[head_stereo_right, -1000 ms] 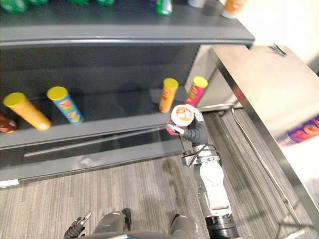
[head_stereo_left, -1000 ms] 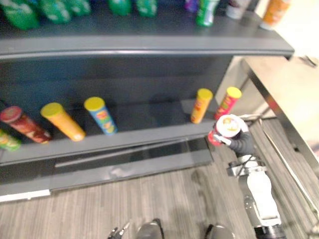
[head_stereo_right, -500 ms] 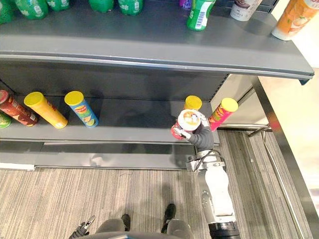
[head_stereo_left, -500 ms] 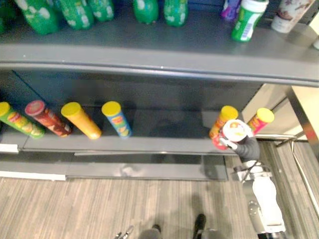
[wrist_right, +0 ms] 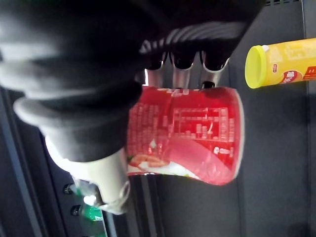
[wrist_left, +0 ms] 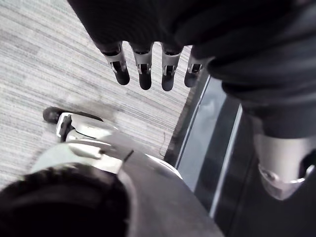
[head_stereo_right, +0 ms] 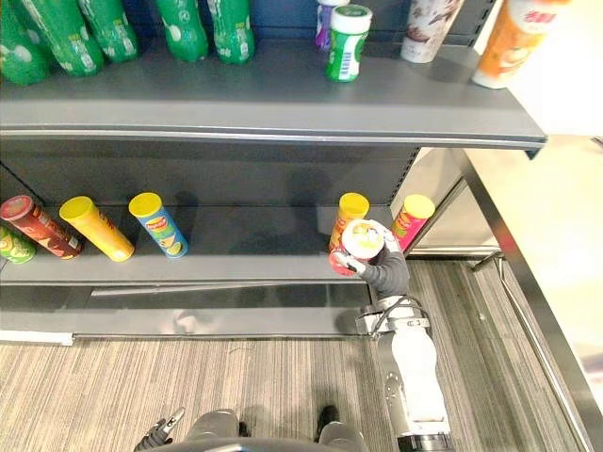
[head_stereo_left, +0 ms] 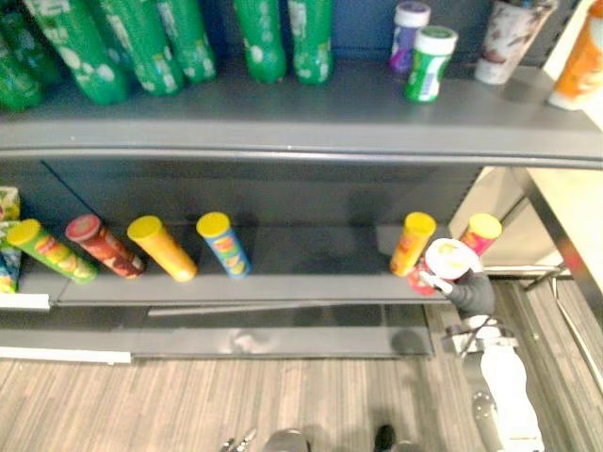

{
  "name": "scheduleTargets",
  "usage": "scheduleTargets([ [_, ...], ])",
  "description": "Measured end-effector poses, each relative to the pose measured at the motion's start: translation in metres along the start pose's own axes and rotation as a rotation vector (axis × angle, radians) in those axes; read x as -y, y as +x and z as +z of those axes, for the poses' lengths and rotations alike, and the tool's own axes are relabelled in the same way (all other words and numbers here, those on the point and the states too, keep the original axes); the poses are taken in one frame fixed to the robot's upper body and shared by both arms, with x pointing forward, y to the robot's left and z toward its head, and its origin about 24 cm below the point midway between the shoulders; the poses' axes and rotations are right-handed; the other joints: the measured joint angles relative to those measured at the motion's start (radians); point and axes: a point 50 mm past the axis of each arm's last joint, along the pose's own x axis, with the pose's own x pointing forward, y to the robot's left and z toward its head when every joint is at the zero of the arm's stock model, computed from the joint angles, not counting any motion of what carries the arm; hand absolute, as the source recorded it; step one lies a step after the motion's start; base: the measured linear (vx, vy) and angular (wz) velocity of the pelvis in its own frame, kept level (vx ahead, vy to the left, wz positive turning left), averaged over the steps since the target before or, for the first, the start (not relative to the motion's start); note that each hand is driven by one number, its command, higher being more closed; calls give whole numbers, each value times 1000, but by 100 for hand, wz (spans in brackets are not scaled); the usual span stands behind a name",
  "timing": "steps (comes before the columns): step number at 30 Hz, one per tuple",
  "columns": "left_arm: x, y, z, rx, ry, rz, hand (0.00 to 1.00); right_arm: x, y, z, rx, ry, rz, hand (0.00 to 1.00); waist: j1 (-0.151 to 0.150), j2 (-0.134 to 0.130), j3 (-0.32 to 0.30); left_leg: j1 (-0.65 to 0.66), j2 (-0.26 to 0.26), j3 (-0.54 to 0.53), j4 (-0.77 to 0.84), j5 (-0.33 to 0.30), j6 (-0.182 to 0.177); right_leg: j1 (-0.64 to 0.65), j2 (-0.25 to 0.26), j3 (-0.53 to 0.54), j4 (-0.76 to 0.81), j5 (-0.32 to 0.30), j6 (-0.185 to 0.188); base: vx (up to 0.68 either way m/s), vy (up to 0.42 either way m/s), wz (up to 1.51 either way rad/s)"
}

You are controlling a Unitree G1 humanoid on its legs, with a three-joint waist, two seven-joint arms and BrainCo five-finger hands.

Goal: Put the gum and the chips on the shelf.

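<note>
Right hand closed round a red cardboard chips can with a white lid, at the front edge of the dark grey lower shelf.
The can is held just in front of an orange yellow-lidded can, with a pink yellow-lidded can near. Small white print is seen on its red label but cannot be read, and one end is hidden behind the hand. A green white-capped gum tub is seen on the upper shelf, its label illegible. Left hand is seen straight-fingered and holding nothing.
</note>
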Motion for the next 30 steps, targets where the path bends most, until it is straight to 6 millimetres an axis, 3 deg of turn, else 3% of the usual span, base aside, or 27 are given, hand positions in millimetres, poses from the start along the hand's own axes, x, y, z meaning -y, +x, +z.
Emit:
scheduleTargets([
  [2,1,1,3,8,7,-3,0,1,1,0,5,8,-19,100,-1,0,-1,-7,28,23,-67,-45,23,-11,-1,-1,5,-3,4,-102,-20,9],
  [4,2,0,-3,-12,32,-3,0,1,1,0,5,5,-14,100,0,10,-4,3,44,18,-207,-22,1,-33,3,7,21,-6,10,-99,42,-20],
  [6,3,-4,-19,-66,35,2,0,2,2,-2,-7,-7,-4,100,2,51,-14,54,64,33,-344,54,-19,-58,15,54,48,-5,32,-9,172,-56],
  [10,-8,-6,-21,-87,74,27,0,-4,1,-8,-34,-3,22,100,-1,12,-44,97,5,94,-441,70,-6,-55,-29,103,-17,42,74,35,174,-34],
  [14,-5,-3,-16,-73,92,19,0,-6,2,-9,-40,-1,33,100,-1,14,-65,129,-45,114,-499,97,37,-27,-59,115,-79,85,106,101,134,-5],
  [19,-3,-2,-12,-65,111,11,0,-17,14,-15,-64,14,89,100,1,15,-75,138,-56,131,-512,99,39,-23,-62,120,-106,99,108,84,24,-7],
  [25,-3,-2,-13,-71,121,9,0,-45,18,-24,-110,71,237,100,1,14,-79,164,-41,134,-529,99,38,-3,-41,119,-118,103,103,12,-36,-5],
  [30,-5,-2,-14,-86,124,15,0,-91,26,-20,-107,179,453,100,4,4,-87,190,-28,144,-548,111,30,9,-29,132,-127,112,94,-71,-41,-9],
])
